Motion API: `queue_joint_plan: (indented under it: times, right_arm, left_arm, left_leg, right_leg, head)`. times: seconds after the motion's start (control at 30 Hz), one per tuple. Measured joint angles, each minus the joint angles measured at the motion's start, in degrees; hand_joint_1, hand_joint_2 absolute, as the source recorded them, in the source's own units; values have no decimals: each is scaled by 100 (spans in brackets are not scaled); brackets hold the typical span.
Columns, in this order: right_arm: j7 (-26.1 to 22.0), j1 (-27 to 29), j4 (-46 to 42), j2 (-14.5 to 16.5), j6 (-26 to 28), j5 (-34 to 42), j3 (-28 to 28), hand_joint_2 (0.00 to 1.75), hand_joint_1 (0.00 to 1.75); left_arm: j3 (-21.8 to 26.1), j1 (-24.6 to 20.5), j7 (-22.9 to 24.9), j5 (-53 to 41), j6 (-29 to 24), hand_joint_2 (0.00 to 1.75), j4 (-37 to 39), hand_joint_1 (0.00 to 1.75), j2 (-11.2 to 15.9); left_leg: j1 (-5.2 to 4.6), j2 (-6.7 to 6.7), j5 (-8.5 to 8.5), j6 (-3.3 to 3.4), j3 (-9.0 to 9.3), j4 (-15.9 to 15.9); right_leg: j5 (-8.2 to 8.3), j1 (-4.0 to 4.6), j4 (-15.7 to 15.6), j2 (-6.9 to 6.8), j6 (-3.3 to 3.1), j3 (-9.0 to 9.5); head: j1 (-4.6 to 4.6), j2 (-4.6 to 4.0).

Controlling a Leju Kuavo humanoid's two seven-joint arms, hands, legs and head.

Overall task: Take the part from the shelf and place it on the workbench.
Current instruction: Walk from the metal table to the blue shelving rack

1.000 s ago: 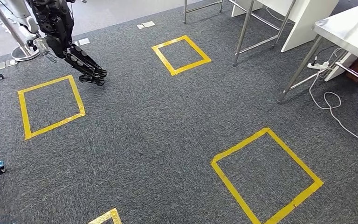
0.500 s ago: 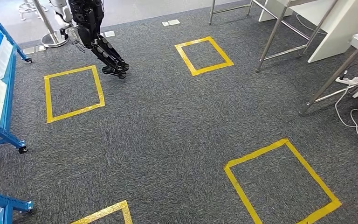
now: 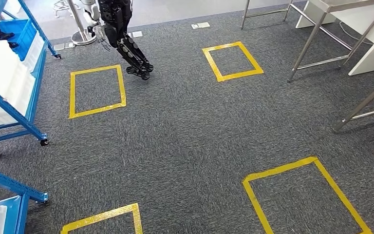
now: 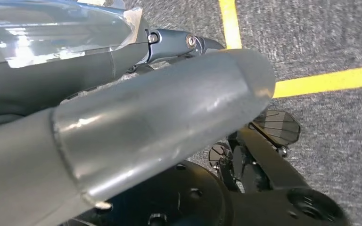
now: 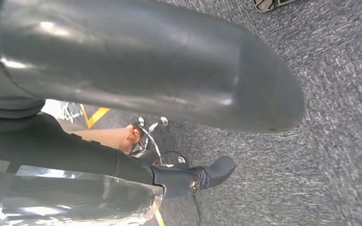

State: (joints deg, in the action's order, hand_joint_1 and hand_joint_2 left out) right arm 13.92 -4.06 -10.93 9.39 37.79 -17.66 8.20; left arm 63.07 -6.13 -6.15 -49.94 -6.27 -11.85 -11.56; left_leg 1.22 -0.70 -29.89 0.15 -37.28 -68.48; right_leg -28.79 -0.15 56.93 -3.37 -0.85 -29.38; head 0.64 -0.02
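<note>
While left hand (image 4: pixel 141 122) and right hand (image 5: pixel 136 70) hang, fingers (image 4: pixel 99 66) extended, empty

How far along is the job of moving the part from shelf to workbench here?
Done: nothing yet. The left robot hand and right robot hand hang over grey carpet with no part in them. In hand: the approach, with the blue metal shelf of white bins at the left of the head view. Left: picking a part and carrying it to the steel-legged table, likely the workbench, on the right.
</note>
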Motion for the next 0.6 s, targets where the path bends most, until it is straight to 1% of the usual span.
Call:
queue_joint_plan:
  times: [0.03, 0.07, 0.1, 0.13, 0.17, 0.2, 0.23, 0.27, 0.3, 0.33, 0.37, 0.4, 0.43, 0.47, 0.5, 0.53, 0.57, 0.6]
  right_arm:
    - [0, -4, 0, 1, 1, -2, 0, 0, 0]
    - [0, -9, 0, 2, 3, -4, 1, 0, 0]
    - [0, -13, 0, 3, 7, -5, 2, 0, 0]
    - [0, -19, 0, 3, 12, -5, 3, 0, 0]
    - [0, -25, 0, 6, 17, -4, 5, 0, 0]
    - [1, -30, 0, 9, 20, 2, 8, 0, 0]
    - [1, -33, 0, 11, 22, 7, 11, 0, 0]
    - [2, -30, 0, 14, 23, 12, 15, 0, 0]
    - [2, -22, 0, 15, 24, 17, 21, 0, 0]
    - [2, -14, 1, 15, 24, 20, 30, 0, 0]
    - [3, -5, 1, 14, 25, 24, 38, 0, 0]
    - [4, 3, 2, 10, 25, 26, 44, 0, 0]
    - [7, 11, 2, 8, 26, 28, 49, 0, 0]
    - [11, 17, 2, 5, 26, 28, 51, 0, 0]
    - [15, 19, 2, 3, 26, 27, 52, 0, 0]
    - [19, 21, 3, 4, 27, 24, 53, 0, 0]
    - [21, 20, 5, 5, 27, 21, 53, 0, 0]
    - [21, 19, 7, 6, 28, 17, 54, 0, 0]
  left_arm:
    - [-6, -5, -3, -5, -11, 0, 0, 0, 0]
    - [-14, -15, -9, -14, -21, 0, 0, 0, 1]
    - [-22, -23, -15, -25, -27, 0, 0, 0, 1]
    - [-28, -29, -20, -37, -30, 0, 0, 0, 2]
    - [-33, -30, -25, -50, -31, 0, 0, 0, 3]
    - [-34, -28, -25, -64, -31, 0, 0, 0, 4]
    - [-36, -26, -25, -78, -30, 0, 0, 0, 4]
    - [-38, -27, -25, -90, -30, 0, 0, 0, 4]
    - [-39, -29, -24, -99, -29, 0, 0, 0, 4]
    - [-43, -32, -23, -104, -28, 0, 0, 0, 4]
    - [-49, -32, -22, -105, -28, 0, 0, 0, 5]
    - [-56, -30, -21, -105, -28, 0, 0, 0, 6]
    - [-62, -26, -20, -105, -28, 0, 0, 0, 7]
    - [-66, -22, -19, -105, -28, 0, 0, 0, 8]
    - [-69, -20, -19, -105, -28, 0, 0, 0, 7]
    - [-73, -21, -19, -105, -28, 0, 0, 0, 6]
    - [-76, -24, -17, -105, -28, 0, 0, 0, 5]
    - [-79, -26, -15, -105, -28, 0, 0, 0, 5]
  left_leg:
    - [-12, -96, 123, 12, 226, 402]
    - [-26, -160, 203, 32, 398, 717]
    - [-46, -201, 227, 55, 490, 897]
    - [-74, -192, 221, 81, 505, 954]
    - [-90, -136, 239, 118, 493, 968]
    - [-89, -97, 266, 161, 491, 994]
    - [-84, -56, 298, 206, 490, 1025]
    - [-70, -18, 331, 249, 488, 1056]
    - [-58, 23, 355, 281, 484, 1075]
    - [-61, 68, 366, 298, 467, 1078]
    - [-62, 122, 374, 307, 452, 1077]
    - [-63, 179, 378, 308, 443, 1076]
    - [-64, 240, 383, 305, 440, 1074]
    - [-63, 302, 386, 298, 443, 1072]
    - [-62, 362, 391, 288, 448, 1071]
    - [-63, 419, 397, 272, 447, 1068]
    - [-74, 473, 397, 247, 442, 1058]
    - [-84, 517, 401, 214, 434, 1054]
  right_leg:
    - [-11, 17, 5, -38, 7, 8]
    - [-25, 35, 11, -71, 24, 18]
    - [-34, 52, 15, -103, 49, 27]
    - [-37, 66, 15, -136, 75, 40]
    - [-36, 66, 12, -173, 105, 55]
    - [-48, 64, 28, -175, 137, 51]
    - [-96, 56, 95, -119, 158, 27]
    - [-201, 43, 268, -19, 163, -55]
    - [-355, 24, 558, 106, 156, -193]
    - [-533, 3, 950, 208, 140, -376]
    - [-685, -13, 1354, 264, 138, -571]
    - [-766, -24, 1639, 285, 158, -713]
    - [-756, -34, 1733, 296, 199, -763]
    - [-648, -47, 1576, 308, 256, -694]
    - [-478, -66, 1225, 340, 313, -535]
    - [-296, -94, 789, 445, 360, -345]
    - [-144, -107, 414, 540, 375, -197]
    - [-50, -112, 167, 613, 366, -109]
  head:
    - [-2, 0]
    - [9, 0]
    - [19, 0]
    - [29, 0]
    - [39, 0]
    - [38, 0]
    - [40, 0]
    - [45, 0]
    - [50, 0]
    - [55, 0]
    - [56, 0]
    - [55, 0]
    - [56, 0]
    - [56, 0]
    - [56, 0]
    - [59, 0]
    - [56, 0]
    - [53, 0]
